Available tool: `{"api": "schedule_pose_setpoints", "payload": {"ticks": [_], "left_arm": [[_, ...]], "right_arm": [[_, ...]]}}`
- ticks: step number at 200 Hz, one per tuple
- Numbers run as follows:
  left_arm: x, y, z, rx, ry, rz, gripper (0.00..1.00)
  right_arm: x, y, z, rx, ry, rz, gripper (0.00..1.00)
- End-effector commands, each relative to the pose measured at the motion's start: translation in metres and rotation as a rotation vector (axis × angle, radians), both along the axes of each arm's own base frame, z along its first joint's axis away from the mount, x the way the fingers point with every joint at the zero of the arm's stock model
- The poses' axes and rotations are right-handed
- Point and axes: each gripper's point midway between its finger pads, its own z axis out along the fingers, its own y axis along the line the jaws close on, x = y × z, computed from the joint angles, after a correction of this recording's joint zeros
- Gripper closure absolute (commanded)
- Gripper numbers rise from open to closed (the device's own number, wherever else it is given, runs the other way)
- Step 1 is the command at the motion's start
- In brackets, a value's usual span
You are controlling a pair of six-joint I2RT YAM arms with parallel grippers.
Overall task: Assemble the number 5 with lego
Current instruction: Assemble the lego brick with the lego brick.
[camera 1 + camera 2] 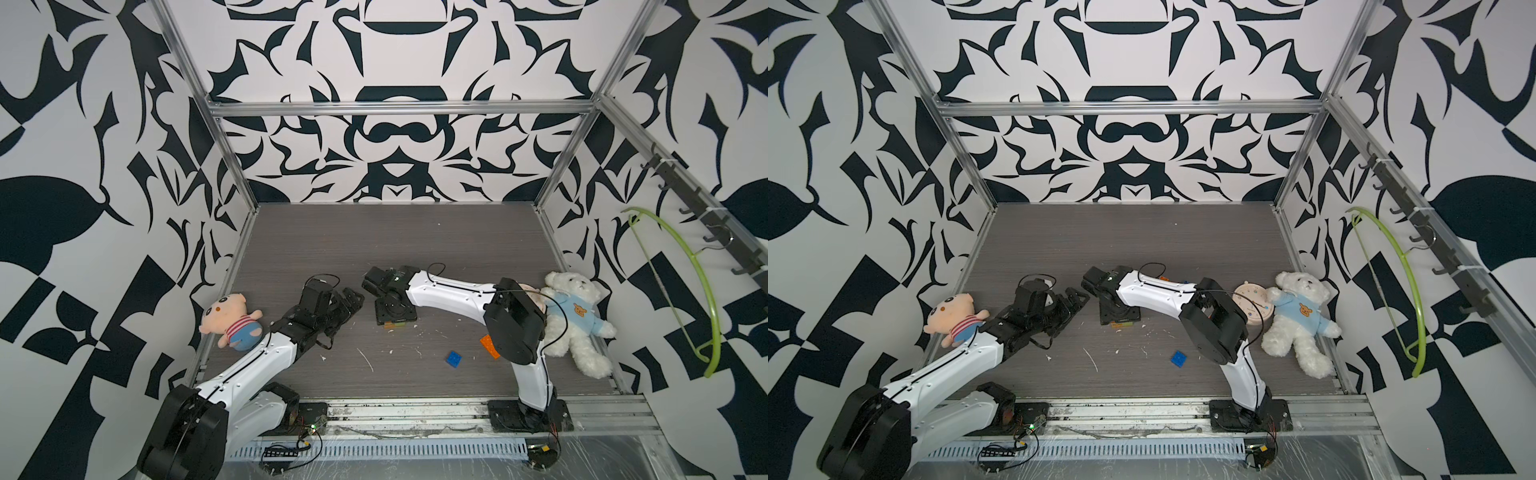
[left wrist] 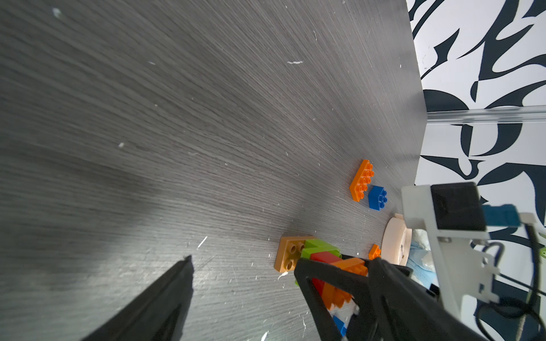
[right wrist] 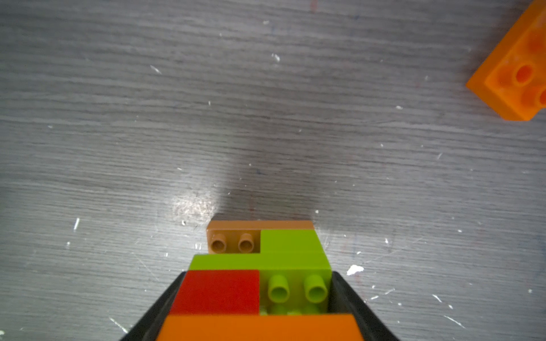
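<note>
Teddy lies at right edge, blue brick near right fingers clamping lego stack; left fingers spread wide.

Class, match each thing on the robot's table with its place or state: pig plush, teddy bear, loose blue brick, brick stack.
Things:
1. pig plush
2. teddy bear
3. loose blue brick
4. brick stack

Places or states:
A. between the fingers of the right gripper
B. on the left side of the table
C. lying free near the table's front
D. on the right side, wearing a light blue top

Pairs: 1-B, 2-D, 3-C, 4-A.
</note>
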Motion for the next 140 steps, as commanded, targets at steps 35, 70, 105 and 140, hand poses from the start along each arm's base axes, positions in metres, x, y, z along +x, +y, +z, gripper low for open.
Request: {"api": "schedule_pose_setpoints", "payload": {"ticks": [35, 70, 105, 140], "left_arm": [[-0.0035, 0.004, -0.0049, 0.018, 0.019, 0.005, 0.01], [-0.0031, 0.004, -0.0049, 0.02, 0.021, 0.006, 0.01], [-0.0029, 0.0036, -0.0056, 0.02, 0.025, 0.003, 0.01], [-0.0039, 0.0036, -0.0045, 0.017, 0.021, 0.003, 0.01]], "right_arm": [[-0.0243, -0.0146, -0.0559, -0.071, 0.14, 0.007, 0.38], [-0.0261, -0.0155, -0.0586, -0.071, 0.148, 0.005, 0.38], [-0.025, -0.0149, -0.0578, -0.074, 0.146, 0.007, 0.38], [-0.024, -0.0145, -0.0548, -0.077, 0.14, 0.011, 0.38]]}}
